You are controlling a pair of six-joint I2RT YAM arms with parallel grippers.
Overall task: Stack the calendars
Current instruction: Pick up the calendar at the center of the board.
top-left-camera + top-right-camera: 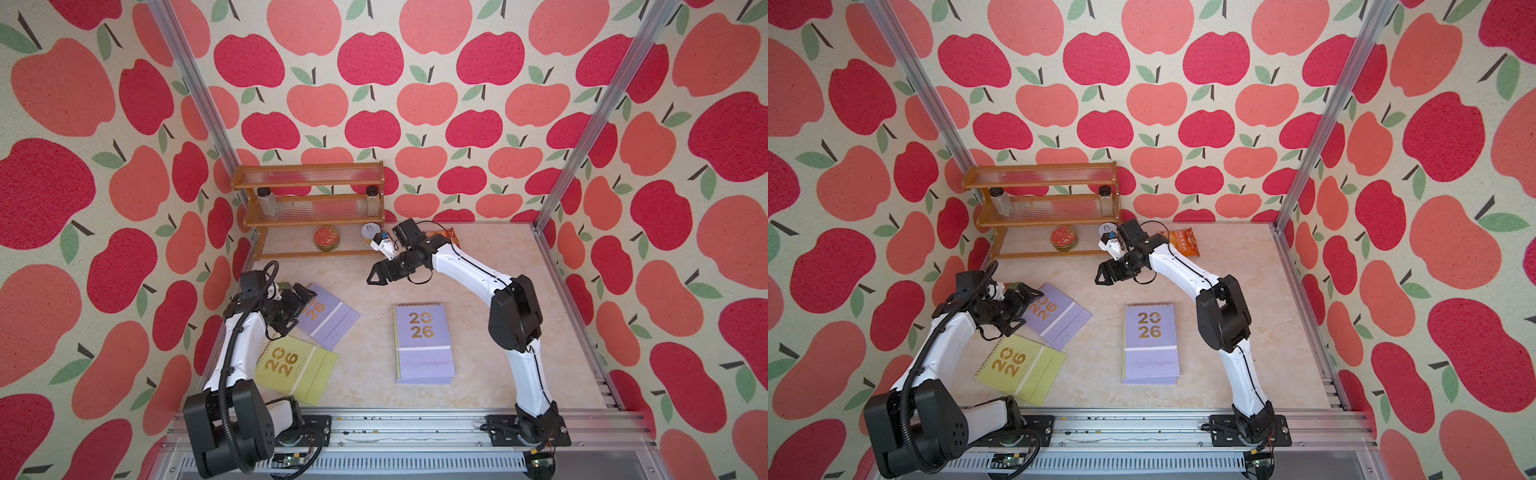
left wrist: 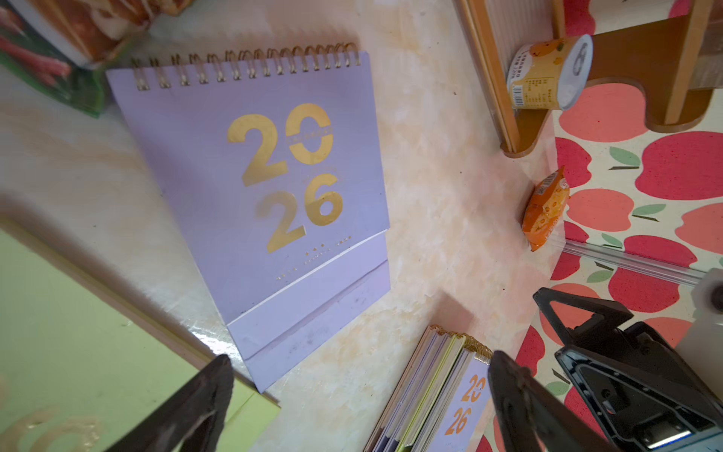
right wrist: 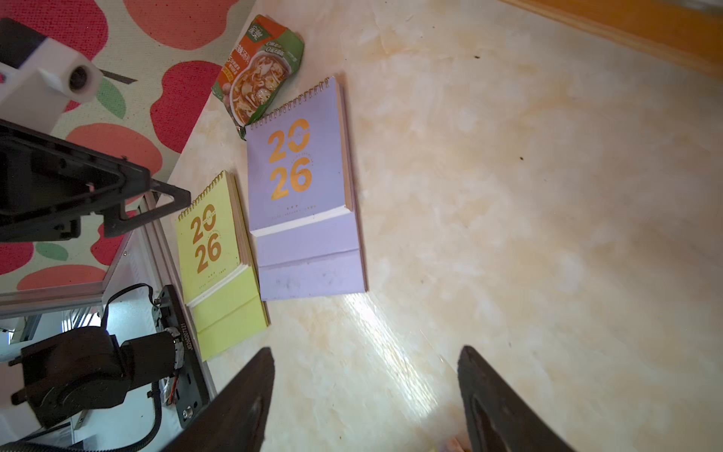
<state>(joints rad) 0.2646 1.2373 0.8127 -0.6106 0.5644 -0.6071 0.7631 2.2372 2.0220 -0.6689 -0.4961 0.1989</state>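
In both top views a loose lavender calendar [image 1: 332,320] [image 1: 1061,318] lies at the left, with a yellow-green calendar [image 1: 297,368] [image 1: 1021,370] just in front of it. A stack of calendars with a lavender cover on top [image 1: 424,345] [image 1: 1150,345] sits mid-table. My left gripper [image 1: 305,309] [image 2: 360,356] hovers open at the loose lavender calendar's [image 2: 266,195] spiral end and holds nothing. My right gripper [image 1: 376,279] [image 3: 365,349] hangs open and empty above bare table behind the stack. The right wrist view shows both loose calendars, lavender [image 3: 305,188] and yellow-green [image 3: 219,254].
A wooden shelf [image 1: 309,199] with jars and tins stands at the back left. An orange snack packet [image 1: 1185,241] lies at the back behind the right arm. A green packet [image 3: 260,74] lies beside the lavender calendar's spiral edge, near the left wall.
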